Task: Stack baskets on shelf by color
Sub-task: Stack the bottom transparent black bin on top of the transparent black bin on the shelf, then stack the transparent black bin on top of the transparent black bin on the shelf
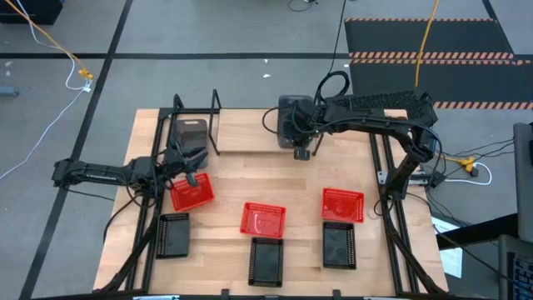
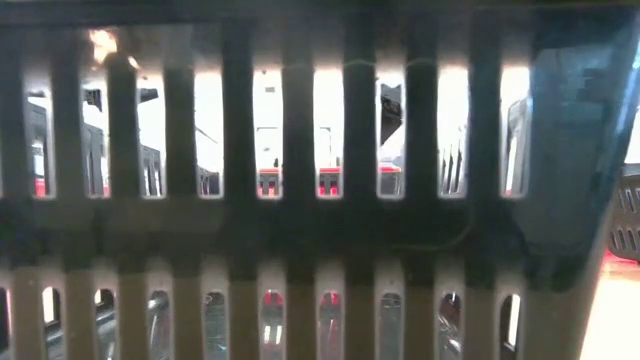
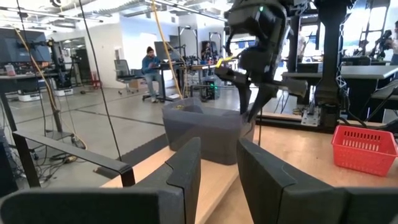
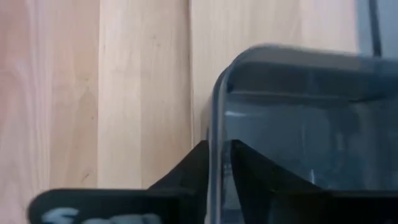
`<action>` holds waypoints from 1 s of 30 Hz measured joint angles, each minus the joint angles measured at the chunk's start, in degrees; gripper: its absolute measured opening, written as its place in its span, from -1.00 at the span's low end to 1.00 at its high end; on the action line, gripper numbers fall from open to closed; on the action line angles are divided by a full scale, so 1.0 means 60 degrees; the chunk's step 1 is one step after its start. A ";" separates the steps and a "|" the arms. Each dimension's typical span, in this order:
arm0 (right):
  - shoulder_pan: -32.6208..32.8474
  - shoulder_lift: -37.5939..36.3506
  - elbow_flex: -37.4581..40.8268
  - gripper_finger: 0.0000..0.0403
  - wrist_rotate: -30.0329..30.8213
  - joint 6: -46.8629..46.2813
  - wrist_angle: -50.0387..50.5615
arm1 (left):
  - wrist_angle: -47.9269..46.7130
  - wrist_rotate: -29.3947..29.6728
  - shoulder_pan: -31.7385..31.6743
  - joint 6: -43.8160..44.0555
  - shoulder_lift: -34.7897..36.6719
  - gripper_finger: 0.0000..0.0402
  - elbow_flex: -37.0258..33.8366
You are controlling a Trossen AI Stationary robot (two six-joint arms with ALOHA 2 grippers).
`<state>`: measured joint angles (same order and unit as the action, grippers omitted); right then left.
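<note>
The shelf stands at the table's far middle with one grey basket on the table to its left. A second grey basket sits at the far middle, with my right gripper shut on its near wall. My left gripper is open and hovers level over the far edge of the left red basket. In the left wrist view its fingers have table wood between them, with the second grey basket just beyond. Two more red baskets and three black ones lie nearer. My right gripper pinches the grey basket's near wall close to a corner, with one finger inside the basket and one outside. It comes from above, pointing down. The basket sits upright; I cannot tell whether it rests on the shelf or is lifted clear.
Black frame rails run along both sides of the table. A perforated basket wall stands right before the low camera and blocks that view. Bare wood lies on the shelf to the left of the held basket. A person sits far off in the room.
</note>
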<state>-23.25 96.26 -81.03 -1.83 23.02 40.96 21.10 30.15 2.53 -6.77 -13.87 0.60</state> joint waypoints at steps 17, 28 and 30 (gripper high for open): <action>0.0907 -0.2802 0.1846 -0.30 -0.0799 -0.1405 -0.2475 | -0.4570 0.1158 0.0079 0.3201 -0.0257 -0.47 0.1841; 0.2285 -0.4109 0.6094 -0.31 -0.1229 -0.1610 -0.8130 | -1.0330 0.0693 0.0374 0.6767 -0.2936 -0.47 0.4405; 0.2356 -0.4108 0.6499 -0.31 -0.1224 -0.1570 -0.8850 | -1.0665 0.0759 0.0167 0.6930 -0.3586 -0.47 0.4437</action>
<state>-9.11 71.61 -42.04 -9.17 13.61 -12.14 -42.89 34.71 3.54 34.81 -35.38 27.22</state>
